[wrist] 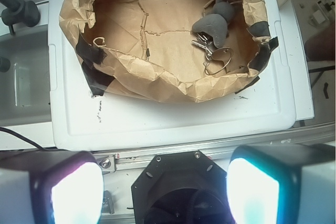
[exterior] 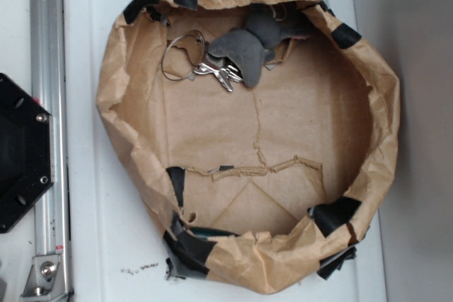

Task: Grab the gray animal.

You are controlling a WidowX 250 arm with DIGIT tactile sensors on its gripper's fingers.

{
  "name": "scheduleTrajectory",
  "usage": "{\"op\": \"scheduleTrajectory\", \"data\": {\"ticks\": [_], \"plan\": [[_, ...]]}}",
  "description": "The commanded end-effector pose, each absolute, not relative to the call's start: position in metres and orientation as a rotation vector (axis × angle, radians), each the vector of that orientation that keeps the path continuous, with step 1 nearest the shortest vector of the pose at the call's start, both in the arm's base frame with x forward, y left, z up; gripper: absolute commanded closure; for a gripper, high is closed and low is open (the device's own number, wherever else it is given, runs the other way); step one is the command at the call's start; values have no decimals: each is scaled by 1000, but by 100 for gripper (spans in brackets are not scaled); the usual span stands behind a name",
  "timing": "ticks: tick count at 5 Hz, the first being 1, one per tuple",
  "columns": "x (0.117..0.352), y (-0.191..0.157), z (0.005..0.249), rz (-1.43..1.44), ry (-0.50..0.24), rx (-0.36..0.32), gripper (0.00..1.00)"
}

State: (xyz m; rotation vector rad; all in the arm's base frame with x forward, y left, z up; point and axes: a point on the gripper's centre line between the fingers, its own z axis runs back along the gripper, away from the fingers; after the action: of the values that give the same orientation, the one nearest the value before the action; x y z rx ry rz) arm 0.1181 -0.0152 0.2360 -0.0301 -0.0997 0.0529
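A: Exterior view first. Visible: a round basin of crumpled brown paper patched with black tape [exterior: 248, 129], sitting on a flat white plastic lid [exterior: 88, 175]. Against the basin's far wall, a dark charcoal-gray soft toy animal with curved fin-like lobes [exterior: 249, 47]. Touching its left side, a bunch of shiny silver keys on a thin wire ring [exterior: 202, 65]. At the left edge, a black octagonal base plate [exterior: 20, 153] beside a gray metal rail [exterior: 49, 118]. No gripper in sight here.

B: Wrist view next. Same paper basin [wrist: 157, 85] above the white lid [wrist: 173, 119]. Gray animal [wrist: 212, 24] up and right of centre, well beyond the fingers, closer to the right one than the left. Keys [wrist: 212, 53] just below the animal, nearer the fingers, ring lying against the basin wall. Gripper [wrist: 165, 187] at the bottom edge: two pale fingers [wrist: 76, 190] spread wide, holding nothing, the black base plate [wrist: 176, 182] showing between them.
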Motion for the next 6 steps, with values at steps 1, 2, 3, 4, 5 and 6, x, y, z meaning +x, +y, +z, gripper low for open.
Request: {"op": "scheduleTrajectory", "data": {"ticks": [1, 2, 3, 4, 5, 6], "plan": [[220, 12, 160, 287, -372, 39, 0], [269, 30, 127, 443, -418, 107, 0], [291, 55, 115, 569, -442, 161, 0], [295, 62, 99, 678, -409, 167, 0], [299, 79, 82, 738, -320, 143, 0], [295, 114, 68, 656, -230, 88, 0]]}}
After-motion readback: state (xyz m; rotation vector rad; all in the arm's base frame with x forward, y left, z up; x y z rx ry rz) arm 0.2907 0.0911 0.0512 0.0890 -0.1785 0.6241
